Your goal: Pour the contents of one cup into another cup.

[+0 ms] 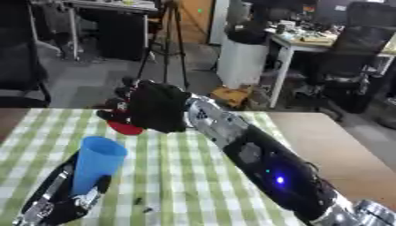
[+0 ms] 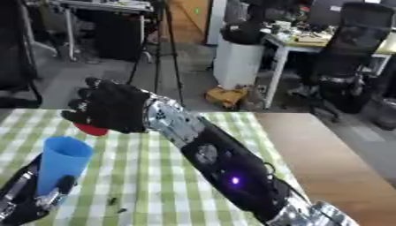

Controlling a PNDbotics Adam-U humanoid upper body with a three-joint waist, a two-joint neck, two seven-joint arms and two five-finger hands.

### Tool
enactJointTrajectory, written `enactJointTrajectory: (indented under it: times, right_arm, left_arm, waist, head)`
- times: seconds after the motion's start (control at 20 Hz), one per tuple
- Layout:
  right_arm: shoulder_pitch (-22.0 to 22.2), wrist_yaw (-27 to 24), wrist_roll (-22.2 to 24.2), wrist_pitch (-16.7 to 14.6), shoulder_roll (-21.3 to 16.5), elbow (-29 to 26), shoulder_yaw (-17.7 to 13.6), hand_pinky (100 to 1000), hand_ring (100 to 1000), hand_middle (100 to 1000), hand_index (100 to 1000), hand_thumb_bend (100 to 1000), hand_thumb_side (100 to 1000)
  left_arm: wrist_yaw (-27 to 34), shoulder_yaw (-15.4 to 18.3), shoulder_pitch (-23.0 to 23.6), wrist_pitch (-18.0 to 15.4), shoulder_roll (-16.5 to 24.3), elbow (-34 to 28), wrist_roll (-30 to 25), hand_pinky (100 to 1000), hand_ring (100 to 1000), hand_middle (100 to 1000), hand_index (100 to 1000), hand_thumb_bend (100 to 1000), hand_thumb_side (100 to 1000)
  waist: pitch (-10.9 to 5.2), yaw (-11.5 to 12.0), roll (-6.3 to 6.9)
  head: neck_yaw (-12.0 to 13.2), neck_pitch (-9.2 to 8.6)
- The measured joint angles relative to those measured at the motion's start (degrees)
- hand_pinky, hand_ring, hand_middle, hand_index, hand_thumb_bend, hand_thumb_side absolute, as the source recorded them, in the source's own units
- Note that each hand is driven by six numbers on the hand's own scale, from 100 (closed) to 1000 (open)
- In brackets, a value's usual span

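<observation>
A blue cup (image 1: 97, 161) stands upright at the lower left, and my left hand (image 1: 58, 201) is curled round its lower part from below. At the far left of the table a red cup (image 1: 126, 128) shows only as red patches under and between the fingers of my right hand (image 2: 112, 110). That hand has come across from the lower right and its black fingers are wrapped over the red cup, hiding most of it. The red cup is beyond the blue cup and slightly to its right, apart from it. I can see partly inside the blue cup, but not inside the red cup.
A green-and-white checked cloth (image 1: 182, 176) covers the table's left part; bare wood (image 1: 333, 145) lies to the right. Small dark specks (image 1: 143, 205) sit on the cloth near the front. Beyond the far edge stand a tripod (image 1: 166, 44), a white bin (image 1: 240, 62) and an office chair (image 1: 352, 48).
</observation>
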Motion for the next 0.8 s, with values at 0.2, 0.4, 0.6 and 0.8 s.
enactJointTrajectory:
  times: [0.2, 0.4, 0.6, 0.8]
  right_arm:
    - [0.0, 0.0, 0.0, 0.0, -0.1, 0.0, 0.0, 575, 537, 562, 917, 100, 100]
    - [0.0, 0.0, 0.0, 0.3, -0.2, 0.0, -0.1, 573, 539, 558, 917, 100, 100]
    - [0.0, -0.6, -0.4, 1.3, -0.7, 0.0, -1.1, 571, 539, 549, 915, 100, 100]
    - [0.0, -2.3, -0.4, 2.5, -1.0, -0.3, -2.5, 569, 529, 560, 916, 100, 100]
  left_arm:
    - [0.0, 0.0, 0.0, 0.0, 0.0, 0.0, 0.2, 321, 444, 479, 709, 100, 488]
    - [0.0, 0.0, 0.0, -0.1, 0.0, 0.0, 0.4, 320, 444, 474, 709, 100, 484]
    - [0.1, 0.1, 0.1, 0.0, 0.0, -0.1, 0.5, 320, 444, 474, 708, 100, 485]
    - [0.1, 0.4, 0.2, 0.1, 0.0, -0.2, 0.8, 322, 444, 474, 708, 100, 485]
  waist:
    - [-0.02, 0.0, 0.0]
    - [-0.08, -0.1, 0.0]
    - [-0.16, -0.3, 0.0]
    - [-0.16, -0.6, 0.0]
  head:
    - [0.0, 0.0]
    - [0.0, 0.0]
    - [0.0, 0.0]
    - [0.1, 0.0]
